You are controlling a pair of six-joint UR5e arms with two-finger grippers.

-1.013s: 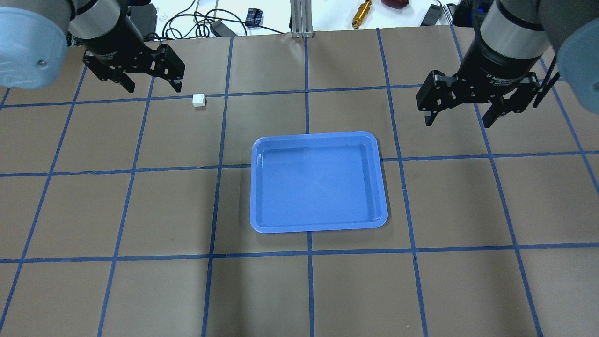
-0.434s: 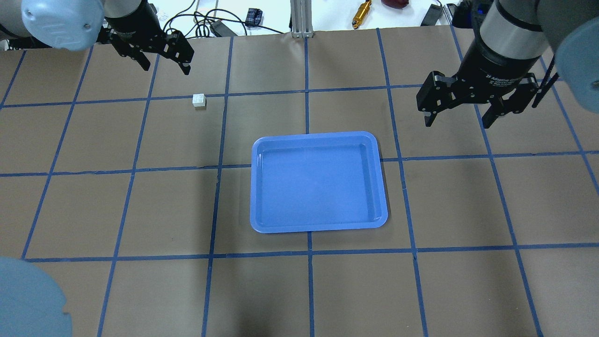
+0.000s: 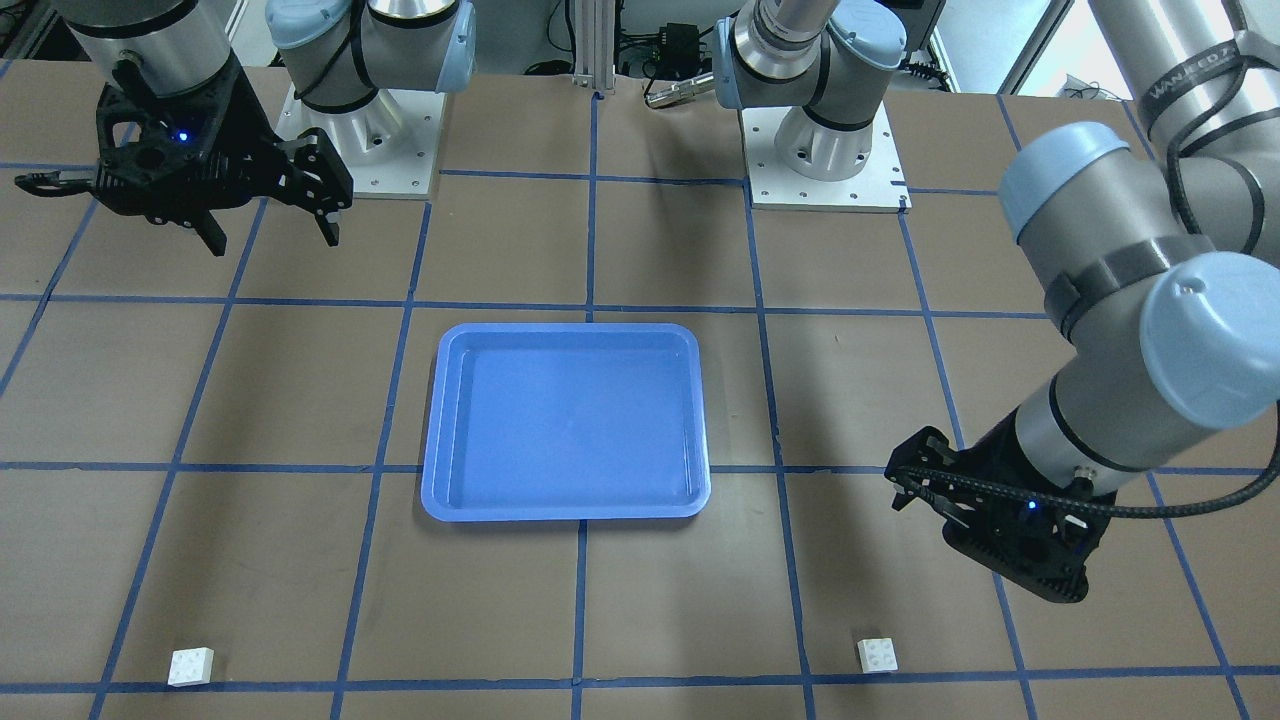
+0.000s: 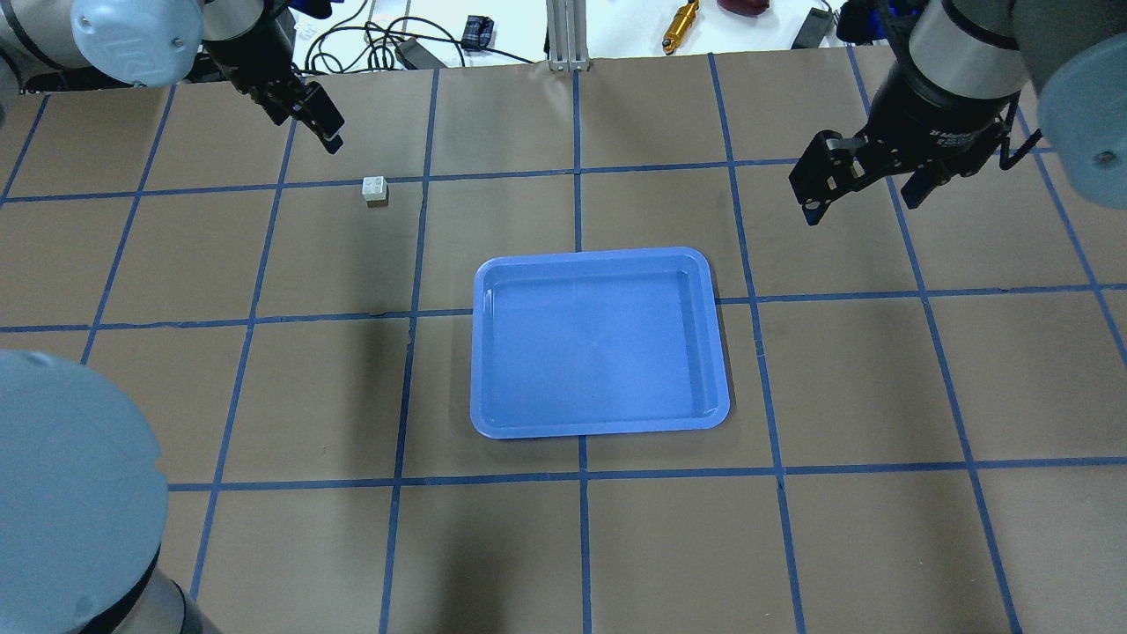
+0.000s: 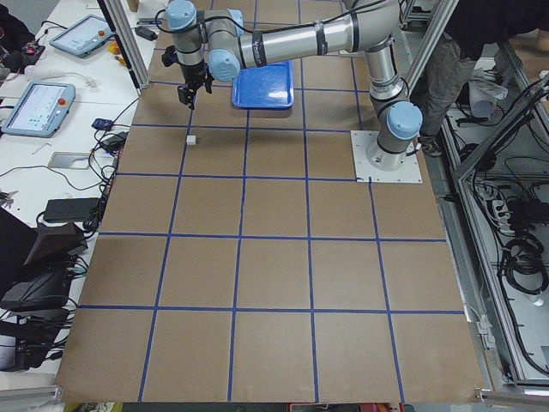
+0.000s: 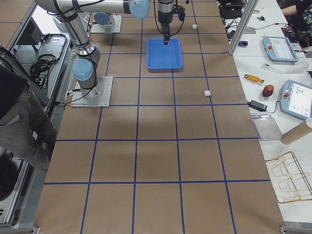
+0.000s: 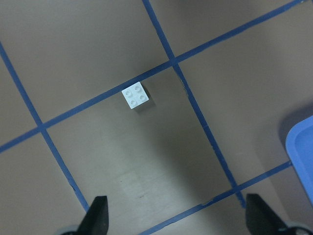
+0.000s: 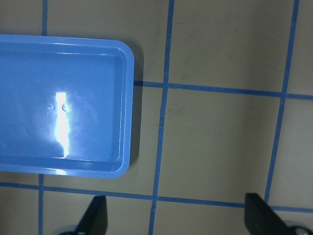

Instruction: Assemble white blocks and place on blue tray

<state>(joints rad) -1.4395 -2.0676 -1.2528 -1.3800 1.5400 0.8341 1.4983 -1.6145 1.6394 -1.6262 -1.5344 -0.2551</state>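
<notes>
**Left gripper point(image 7: 178, 220) lines up on a white block point(image 7: 135, 95) beyond the blue tray point(image 4: 476, 352), on the robot's left.**
Both grippers gape wide and empty, the right gripper point(image 4: 867, 189) off the tray's far right corner. To my eye, the left should centre over the studs, square its jaws to the flat sides, then descend. The block sits upright on the surface, four-studded; the second white block point(image 3: 190, 666) lies beyond the tray's right.

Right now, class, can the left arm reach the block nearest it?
Probably yes. The left gripper is open, the block lies alone on the table just ahead of it, and nothing stands between them.
</notes>
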